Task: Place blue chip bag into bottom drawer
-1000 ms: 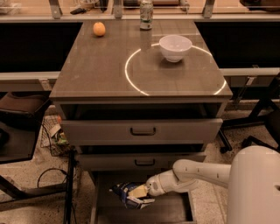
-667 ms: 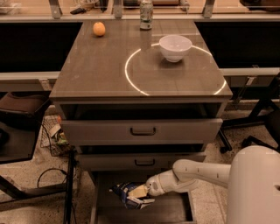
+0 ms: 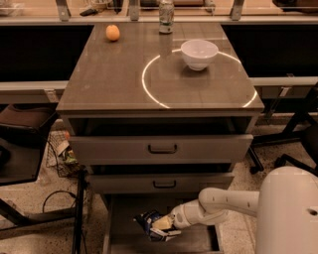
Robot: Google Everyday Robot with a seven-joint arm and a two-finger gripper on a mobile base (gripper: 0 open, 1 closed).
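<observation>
Reaching low in front of the cabinet, the white arm (image 3: 226,201) puts the gripper (image 3: 165,227) over the pulled-out bottom drawer (image 3: 123,224), pinching the blue chip bag (image 3: 148,221), which sits just above the drawer's floor near its middle. Up on the tabletop (image 3: 114,74) stand a white bowl (image 3: 198,53), an orange (image 3: 113,32) and a bottle (image 3: 166,15).

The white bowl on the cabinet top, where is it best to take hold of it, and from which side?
I would grip the white bowl by its rim, coming from above: it stands upright with the mouth open upward, and its rounded wall offers no flat sides. The tool is low over the bottom drawer, shut on the blue chip bag.
</observation>
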